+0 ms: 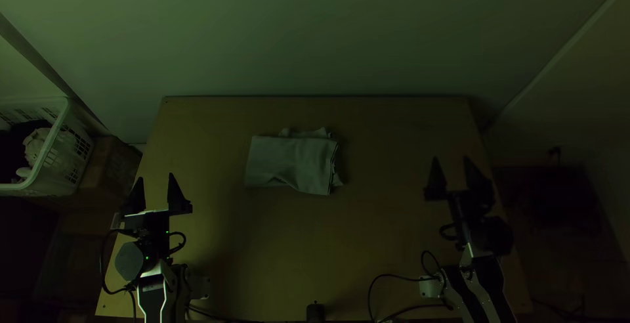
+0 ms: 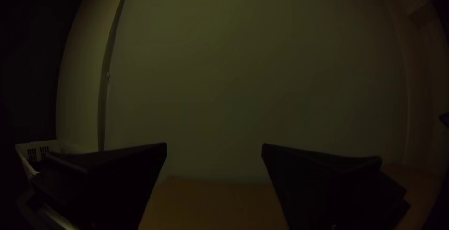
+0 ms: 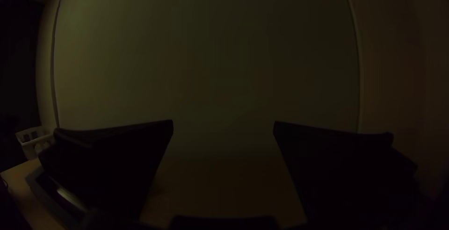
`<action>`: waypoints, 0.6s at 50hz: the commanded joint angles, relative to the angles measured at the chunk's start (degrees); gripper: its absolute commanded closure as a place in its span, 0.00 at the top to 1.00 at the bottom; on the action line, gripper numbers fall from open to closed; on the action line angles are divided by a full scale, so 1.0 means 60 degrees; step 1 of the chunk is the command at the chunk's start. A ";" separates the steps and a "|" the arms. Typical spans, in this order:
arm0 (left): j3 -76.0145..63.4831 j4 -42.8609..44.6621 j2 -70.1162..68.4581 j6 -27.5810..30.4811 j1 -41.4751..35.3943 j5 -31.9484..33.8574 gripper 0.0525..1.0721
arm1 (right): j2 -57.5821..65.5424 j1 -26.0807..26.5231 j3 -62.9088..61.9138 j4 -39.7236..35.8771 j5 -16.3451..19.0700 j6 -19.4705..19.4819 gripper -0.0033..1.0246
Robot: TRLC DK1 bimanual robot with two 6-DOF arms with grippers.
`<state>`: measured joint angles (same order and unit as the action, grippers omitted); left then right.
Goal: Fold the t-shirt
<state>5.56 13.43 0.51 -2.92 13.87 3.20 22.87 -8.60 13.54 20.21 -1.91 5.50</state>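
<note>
The pale t-shirt (image 1: 292,162) lies folded into a compact, roughly rectangular bundle near the middle of the table, with loose edges sticking out along its far side and right side. My left gripper (image 1: 155,188) is well to the left of the cloth and nearer the table's front; in the left wrist view the left gripper (image 2: 214,148) stands open, nothing between its fingers. Off to the right of the cloth is my right gripper (image 1: 451,169), and in the right wrist view the right gripper (image 3: 223,126) is also open and holds nothing.
A white basket (image 1: 49,159) with cloth in it stands beyond the table's left edge, next to a cardboard box (image 1: 111,169). A small black object (image 1: 315,312) sits at the table's near edge. Cables hang by both arms. A wall rises behind the wooden table (image 1: 289,251).
</note>
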 commanded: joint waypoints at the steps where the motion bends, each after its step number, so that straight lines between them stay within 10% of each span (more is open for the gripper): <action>1: -0.0312 0.0208 -0.0086 0.0120 -0.0056 -0.0021 0.96 | -0.0121 0.0027 -0.0601 0.0265 0.0040 -0.0081 0.96; 10: -0.0898 0.0017 -0.0115 0.0032 -0.0348 -0.0021 0.96 | -0.1791 -0.0061 -0.2140 0.0661 0.0040 0.0080 0.96; 30: -0.0912 -0.2121 -0.0115 -0.0012 -0.0451 -0.0021 0.96 | -0.3871 0.0349 -0.2227 -0.3163 0.0026 0.0270 0.96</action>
<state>2.74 1.56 0.21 -2.94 11.57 3.20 0.08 -6.70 1.13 1.96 -1.93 5.67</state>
